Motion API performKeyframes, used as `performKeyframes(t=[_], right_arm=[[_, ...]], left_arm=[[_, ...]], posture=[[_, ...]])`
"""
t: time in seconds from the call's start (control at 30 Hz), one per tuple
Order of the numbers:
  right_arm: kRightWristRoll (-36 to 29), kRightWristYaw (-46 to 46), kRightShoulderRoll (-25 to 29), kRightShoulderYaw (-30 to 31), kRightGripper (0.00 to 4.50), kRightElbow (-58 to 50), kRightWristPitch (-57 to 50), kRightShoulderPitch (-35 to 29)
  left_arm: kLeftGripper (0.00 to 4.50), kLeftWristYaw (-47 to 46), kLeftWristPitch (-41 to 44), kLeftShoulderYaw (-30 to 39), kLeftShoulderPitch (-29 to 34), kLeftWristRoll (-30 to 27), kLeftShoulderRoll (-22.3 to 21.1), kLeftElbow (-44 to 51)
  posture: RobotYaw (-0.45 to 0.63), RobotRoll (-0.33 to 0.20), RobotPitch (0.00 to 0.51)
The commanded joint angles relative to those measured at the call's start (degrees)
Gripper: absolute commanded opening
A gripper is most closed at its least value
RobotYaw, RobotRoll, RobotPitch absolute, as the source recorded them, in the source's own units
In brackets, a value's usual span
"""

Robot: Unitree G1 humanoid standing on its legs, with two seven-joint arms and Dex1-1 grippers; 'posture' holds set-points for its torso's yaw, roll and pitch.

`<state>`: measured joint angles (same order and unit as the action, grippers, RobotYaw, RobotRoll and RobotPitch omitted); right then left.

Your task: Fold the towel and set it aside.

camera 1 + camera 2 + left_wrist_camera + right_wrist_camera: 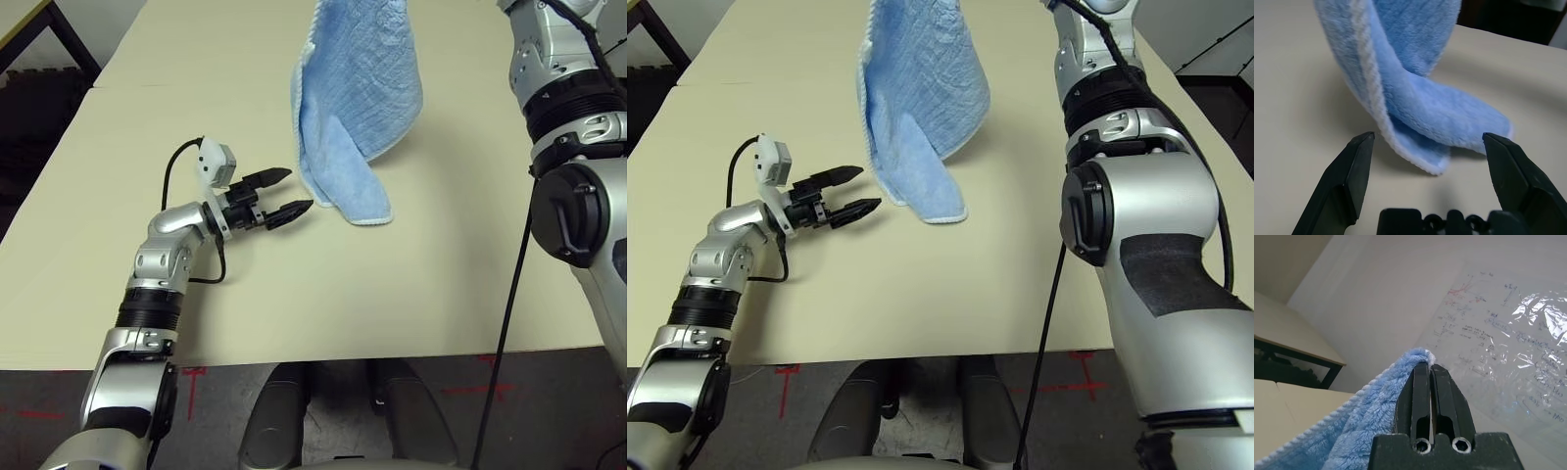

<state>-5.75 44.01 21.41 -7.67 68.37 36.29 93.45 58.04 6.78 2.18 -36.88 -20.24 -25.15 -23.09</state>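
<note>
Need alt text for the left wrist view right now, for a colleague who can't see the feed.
A light blue towel hangs down in a loose fold, its lower end resting on the beige table just ahead of the open left gripper. The two black fingers stand wide apart, not touching the cloth.

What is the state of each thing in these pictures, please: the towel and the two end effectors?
towel: lifted by its top, hanging, lower end resting curled on the table.
left end effector: open, empty, low over the table, pointing at the towel's lower end, apart from it.
right end effector: shut on the towel's upper edge, raised.
</note>
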Motion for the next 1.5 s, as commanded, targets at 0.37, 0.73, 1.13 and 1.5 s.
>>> performKeyframes(t=[0.37,0.73,1.13,1.5], right_arm=[[-1.44,1.33,-0.21,-1.20,0.03,-0.46,0.27,1.41],[-2.32,1.71,-0.24,-1.56,0.03,-0.88,0.07,1.74],[-2.44,1.77,1.43,-2.65,0.03,-0.46,-0.76,4.53],[-1.75,0.67,2.60,-2.57,0.03,1.03,-0.92,5.55]], left_arm=[[4.50,-19.39,-6.52,8.13,-16.85,0.54,7.67,-13.60],[4.50,-18.09,-6.60,5.39,-17.37,4.24,7.15,-18.24],[4.50,-18.87,-7.30,2.80,-16.31,9.36,6.78,-24.27],[4.50,-6.43,0.85,-1.29,-13.36,8.17,6.89,-19.82]], posture=[[0.11,0.000,0.187],[0.10,0.000,0.184],[0.10,0.000,0.190],[0.10,0.000,0.185]])
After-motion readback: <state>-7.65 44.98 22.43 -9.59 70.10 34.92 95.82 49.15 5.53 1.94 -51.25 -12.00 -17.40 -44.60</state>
